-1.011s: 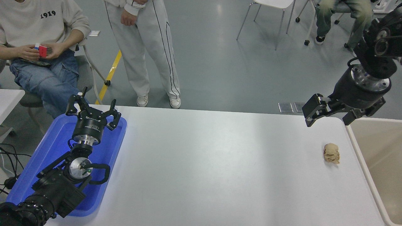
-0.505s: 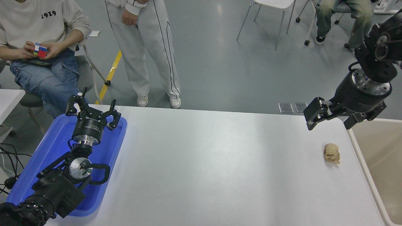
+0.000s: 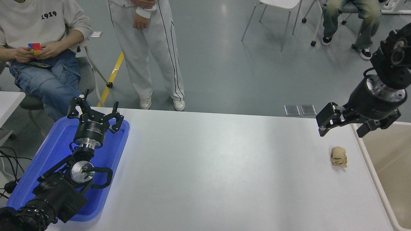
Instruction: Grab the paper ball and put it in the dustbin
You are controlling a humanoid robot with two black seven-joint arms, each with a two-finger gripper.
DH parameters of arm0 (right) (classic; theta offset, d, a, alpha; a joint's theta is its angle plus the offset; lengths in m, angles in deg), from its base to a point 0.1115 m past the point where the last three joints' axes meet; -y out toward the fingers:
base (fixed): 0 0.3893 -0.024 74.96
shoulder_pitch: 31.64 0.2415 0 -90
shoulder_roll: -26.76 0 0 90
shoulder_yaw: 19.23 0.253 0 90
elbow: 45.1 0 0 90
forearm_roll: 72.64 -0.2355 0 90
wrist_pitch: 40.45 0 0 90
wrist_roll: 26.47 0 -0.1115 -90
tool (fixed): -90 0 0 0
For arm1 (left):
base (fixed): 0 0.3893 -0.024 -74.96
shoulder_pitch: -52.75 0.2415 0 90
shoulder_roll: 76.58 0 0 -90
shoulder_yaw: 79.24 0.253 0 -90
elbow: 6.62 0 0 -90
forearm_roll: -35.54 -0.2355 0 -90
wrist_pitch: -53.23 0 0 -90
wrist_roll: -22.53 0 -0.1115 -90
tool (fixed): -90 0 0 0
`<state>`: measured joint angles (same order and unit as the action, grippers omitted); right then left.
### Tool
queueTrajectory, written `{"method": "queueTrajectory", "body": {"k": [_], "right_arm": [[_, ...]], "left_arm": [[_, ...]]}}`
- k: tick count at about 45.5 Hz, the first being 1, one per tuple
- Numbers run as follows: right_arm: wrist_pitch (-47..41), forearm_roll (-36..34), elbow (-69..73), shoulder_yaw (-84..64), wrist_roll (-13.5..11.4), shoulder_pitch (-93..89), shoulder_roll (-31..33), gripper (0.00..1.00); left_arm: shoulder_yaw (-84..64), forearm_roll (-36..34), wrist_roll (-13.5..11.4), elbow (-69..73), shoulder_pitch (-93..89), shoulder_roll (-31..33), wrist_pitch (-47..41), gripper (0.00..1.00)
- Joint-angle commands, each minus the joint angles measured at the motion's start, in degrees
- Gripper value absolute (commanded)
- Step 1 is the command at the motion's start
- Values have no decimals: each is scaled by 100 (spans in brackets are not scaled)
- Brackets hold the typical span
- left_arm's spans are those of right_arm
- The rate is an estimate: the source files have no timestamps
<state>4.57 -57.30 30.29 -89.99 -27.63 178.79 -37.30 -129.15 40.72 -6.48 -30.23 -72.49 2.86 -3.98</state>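
Nothing of the task is seen to be completed yet. The paper ball (image 3: 339, 156) is found lying untouched on the white counter (image 3: 224, 166), near its right edge and just beside the dustbin (image 3: 369, 160), whose pale rim runs along that edge. The right tool (image 3: 345, 124) is held above the counter, beyond the ball and clear of it, with its fingers spread apart and nothing between them. The ball is judged still to be approached, gripped, lifted and carried the short way over the rim, so the whole pick and place is left to be done.

The left tool (image 3: 95, 113) is parked over the blue tray (image 3: 109, 154) at the lower left, its fingers open and empty.

Against the earlier frame, the right tool is seen shifted to the right and somewhat lower, so that it is brought closer to the ball and to the dustbin. The ball, the tray and the left arm are unchanged in place. At the far side, the cube in the seated person's hands is turned.
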Motion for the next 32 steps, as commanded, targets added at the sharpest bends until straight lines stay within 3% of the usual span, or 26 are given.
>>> {"method": "queueTrajectory", "body": {"k": [1,11,32], "right_arm": [[585,22,-534,-8,-7,-844,69,100],[1808,22,-1246,158,-7,-1864,69,100],[2064,39,-3900,1081,-15,-4518,-502,100]], "left_arm": [[-1,0,0,-3,0,0,0,100],[-1,0,-9,6,0,0,0,100],[-1,0,-9,6,0,0,0,100]]}}
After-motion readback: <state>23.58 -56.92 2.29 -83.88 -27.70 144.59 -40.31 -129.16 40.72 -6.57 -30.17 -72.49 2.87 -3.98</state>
